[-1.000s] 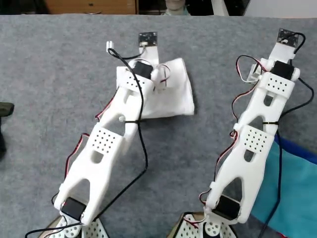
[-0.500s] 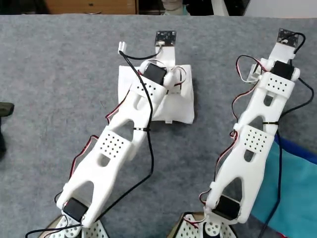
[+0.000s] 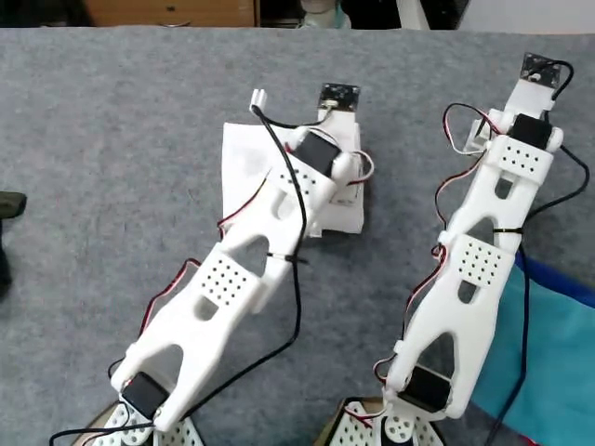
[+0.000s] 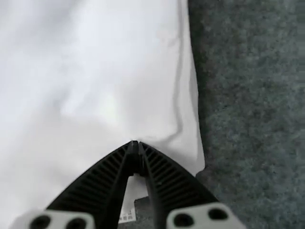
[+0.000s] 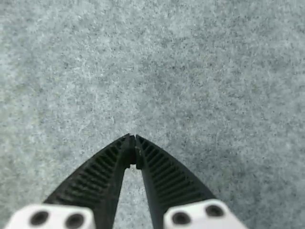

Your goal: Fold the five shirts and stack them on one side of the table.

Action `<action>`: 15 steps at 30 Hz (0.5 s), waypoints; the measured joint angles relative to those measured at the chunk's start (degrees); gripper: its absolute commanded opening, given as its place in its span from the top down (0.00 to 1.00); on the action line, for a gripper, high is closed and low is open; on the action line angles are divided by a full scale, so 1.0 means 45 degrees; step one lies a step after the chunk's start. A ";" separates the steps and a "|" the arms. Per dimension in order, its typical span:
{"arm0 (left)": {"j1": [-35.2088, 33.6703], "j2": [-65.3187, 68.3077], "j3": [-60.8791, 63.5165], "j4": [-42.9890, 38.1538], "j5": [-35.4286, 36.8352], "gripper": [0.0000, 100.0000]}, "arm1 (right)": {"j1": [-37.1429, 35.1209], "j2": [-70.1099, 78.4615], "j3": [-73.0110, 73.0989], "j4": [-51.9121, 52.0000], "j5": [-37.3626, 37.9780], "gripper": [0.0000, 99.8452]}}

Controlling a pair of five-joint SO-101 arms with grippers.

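We see the white shirt (image 3: 244, 163) lying folded in the upper middle of the overhead frame, with the left arm (image 3: 232, 279) stretched across it. The left gripper (image 4: 136, 147) has its jaws closed tight. Its tips are down on the cloth close to the shirt's edge, where creases run toward them. We cannot tell whether a pinch of cloth sits between them. The right gripper (image 5: 133, 143) is closed on nothing, above the bare grey table (image 5: 214, 71). A teal cloth (image 3: 558, 362) lies at the lower right corner of the overhead frame.

Our worry is the fold. If the tips have caught only the top layer, a sideways pull would likely peel it open. It could also drag the whole bundle along the table and skew it. If they merely press, they may bunch the cloth into a ridge near that edge. Being so near the border, they could also slip off onto the table and leave the fold half set.
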 measured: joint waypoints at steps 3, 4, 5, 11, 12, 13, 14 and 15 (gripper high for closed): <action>0.0469 0.0000 -0.0020 0.0039 0.0000 0.98 | 0.0000 0.0000 0.0000 -0.0020 0.0000 1.00; 0.0625 0.0000 -0.0020 0.0039 0.0000 0.98 | 0.0000 0.0000 0.0000 -0.0039 0.0000 1.00; 0.0821 0.0000 -0.0020 0.0039 0.0000 0.98 | 0.0000 0.0000 0.0000 -0.0059 0.0000 1.00; 0.1172 0.0000 -0.0020 0.0039 0.0000 0.98 | 0.0000 0.0000 0.0000 -0.0059 0.0000 1.00; 0.1153 0.0000 -0.0020 -0.0078 -0.0020 0.98 | 0.0000 0.0000 0.0000 -0.0059 0.0000 1.00; 0.1153 0.0000 -0.0020 -0.0234 -0.0020 0.98 | 0.0000 0.0000 0.0000 -0.0059 0.0000 1.00; 0.1055 0.0000 -0.0020 -0.0488 -0.0020 0.98 | 0.0000 0.0000 0.0000 -0.0059 0.0000 1.00; 0.0860 0.0000 -0.0020 -0.0840 -0.0020 0.98 | 0.0000 0.0000 0.0000 -0.0059 0.0000 1.00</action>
